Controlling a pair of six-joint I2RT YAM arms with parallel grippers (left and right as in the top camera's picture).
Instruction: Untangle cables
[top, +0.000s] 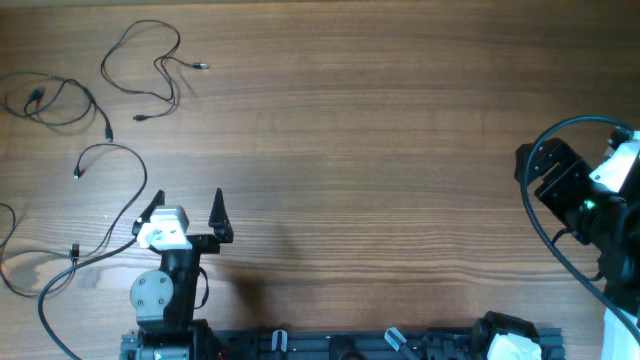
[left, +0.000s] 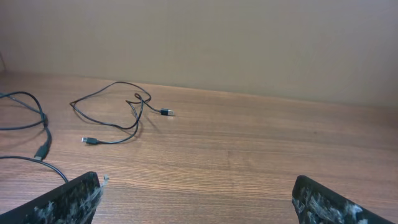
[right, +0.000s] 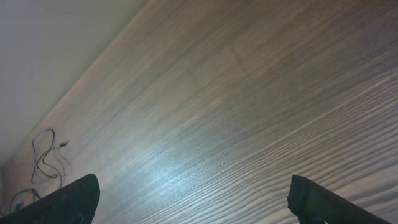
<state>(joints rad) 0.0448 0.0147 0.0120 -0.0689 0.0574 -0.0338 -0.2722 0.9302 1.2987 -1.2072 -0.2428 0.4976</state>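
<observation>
Several thin black cables lie on the wooden table at the far left. One looped cable (top: 150, 62) with two small plug ends lies at the back; it also shows in the left wrist view (left: 118, 106) and faintly in the right wrist view (right: 45, 158). A second cable (top: 55, 100) lies left of it. A third cable (top: 112, 180) curves down past my left gripper. My left gripper (top: 186, 208) is open and empty above bare wood (left: 196, 182), right of the third cable. My right gripper (top: 532, 162) is open and empty (right: 193, 182), far to the right.
A further cable end (top: 6, 225) lies at the left edge. A thicker black wire (top: 45, 300) curves by the left arm's base. The right arm's own wire (top: 535, 225) loops at the right edge. A pale wall stands behind the table (left: 249, 37).
</observation>
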